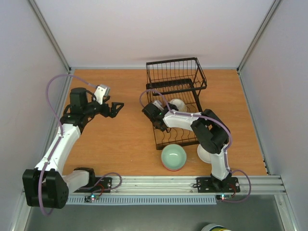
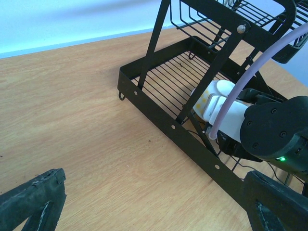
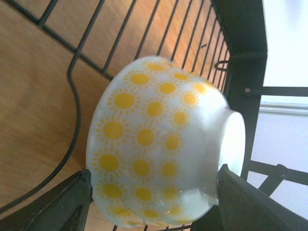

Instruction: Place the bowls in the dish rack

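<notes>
The black wire dish rack (image 1: 176,82) stands at the table's centre back. My right gripper (image 1: 154,114) reaches into its lower tier. In the right wrist view it (image 3: 154,192) is closing on a white bowl with yellow sun spots (image 3: 159,144), which lies on its side on the rack wires (image 3: 77,96), one finger at the rim and one at the foot. That bowl also shows in the left wrist view (image 2: 204,98). A pale green bowl (image 1: 173,157) and a plain white bowl (image 1: 205,153) sit on the table. My left gripper (image 1: 115,107) is open and empty.
The left wrist view shows the rack's lower frame (image 2: 159,115) and bare wooden table (image 2: 72,110) in front of my left gripper (image 2: 154,192). White walls enclose the table on three sides. The right arm (image 1: 211,134) partly covers the plain white bowl.
</notes>
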Available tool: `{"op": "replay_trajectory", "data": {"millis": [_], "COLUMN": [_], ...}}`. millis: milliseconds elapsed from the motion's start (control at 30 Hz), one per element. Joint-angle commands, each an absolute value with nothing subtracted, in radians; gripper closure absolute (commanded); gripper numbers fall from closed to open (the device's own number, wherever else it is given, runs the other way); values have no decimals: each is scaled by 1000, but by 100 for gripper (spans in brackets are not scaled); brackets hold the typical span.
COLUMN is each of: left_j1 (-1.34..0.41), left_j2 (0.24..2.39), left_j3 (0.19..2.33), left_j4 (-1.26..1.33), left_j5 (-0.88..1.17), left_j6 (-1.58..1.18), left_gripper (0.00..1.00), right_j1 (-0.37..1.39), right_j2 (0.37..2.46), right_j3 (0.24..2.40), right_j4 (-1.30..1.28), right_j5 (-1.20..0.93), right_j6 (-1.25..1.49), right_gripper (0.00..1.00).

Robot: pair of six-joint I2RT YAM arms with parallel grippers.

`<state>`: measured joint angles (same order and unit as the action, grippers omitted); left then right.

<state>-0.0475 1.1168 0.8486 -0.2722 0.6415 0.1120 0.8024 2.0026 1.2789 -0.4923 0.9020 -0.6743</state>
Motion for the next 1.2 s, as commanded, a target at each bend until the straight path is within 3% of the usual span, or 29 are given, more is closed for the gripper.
{"op": "replay_trajectory", "data": {"millis": [0, 167, 267, 300, 400, 533, 733, 1167], "left_j1": [-41, -41, -40, -40, -39, -40, -40, -38], "left_j2": [1096, 1095, 1095, 1095, 1095, 1095, 1099, 1107], "left_j3": [841, 841, 841, 841, 841, 841, 841, 841], "left_j4": [-230, -230, -229, -228, -229, -228, -227, -225], "left_j5": [655, 656, 660, 660, 660, 662, 663, 660], "left_j6": [110, 110, 107, 107, 106, 106, 106, 107], "left_gripper": [1, 0, 1, 1, 1, 1, 1, 1], "right_j1": [796, 796, 795, 795, 796, 796, 795, 770], "right_j2": [1996, 1929, 1916, 1917, 1928, 1975, 2043, 2110], "right_j3": [1257, 1221, 1219, 1223, 1234, 1258, 1305, 1365], "right_j4": [-467, -435, -442, -450, -473, -486, -489, -500], "right_j5": [873, 853, 865, 867, 875, 894, 911, 899], "right_j6": [-667, -650, -646, -644, -635, -636, -655, -666], "right_gripper": [38, 69, 72, 68, 29, 10, 3, 3]}}
